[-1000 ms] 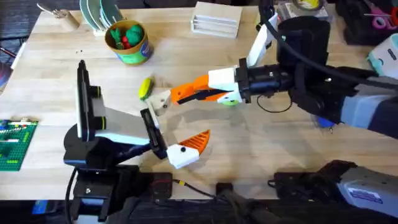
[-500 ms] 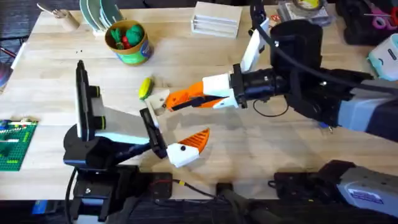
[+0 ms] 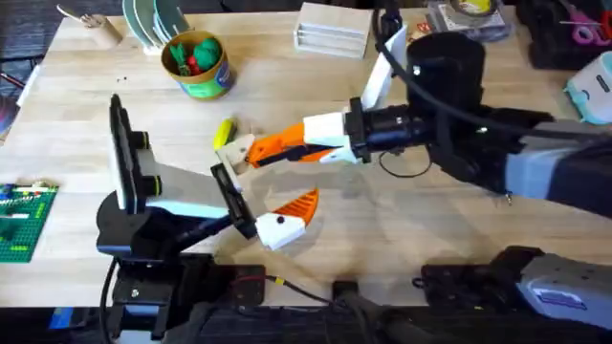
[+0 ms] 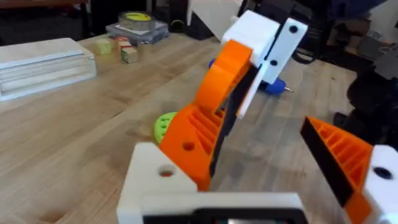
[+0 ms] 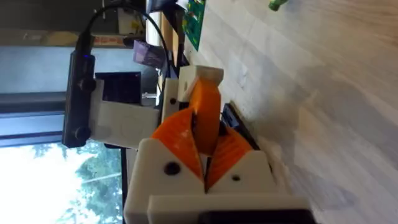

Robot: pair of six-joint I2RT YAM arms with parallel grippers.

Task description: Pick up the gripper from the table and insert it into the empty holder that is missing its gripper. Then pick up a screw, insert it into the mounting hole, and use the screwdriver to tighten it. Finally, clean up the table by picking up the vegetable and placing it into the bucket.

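I see my right gripper (image 3: 251, 153) at frame centre, clenched on the orange gripper (image 5: 205, 121) and pressing it to the empty holder (image 3: 239, 155) of the left gripper (image 3: 273, 201), which is spread apart with one orange pad (image 3: 296, 204) fitted. The vegetable (image 3: 223, 133) lies just upper left of that contact, almost touching the holder. The bucket (image 3: 197, 63) sits upper left with toys inside, a white box (image 3: 332, 29) at top centre, the screwdriver (image 4: 273, 86) behind my right arm.

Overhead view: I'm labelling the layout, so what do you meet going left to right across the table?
Green brick plate → bucket → vegetable → wooden box → tape roll.
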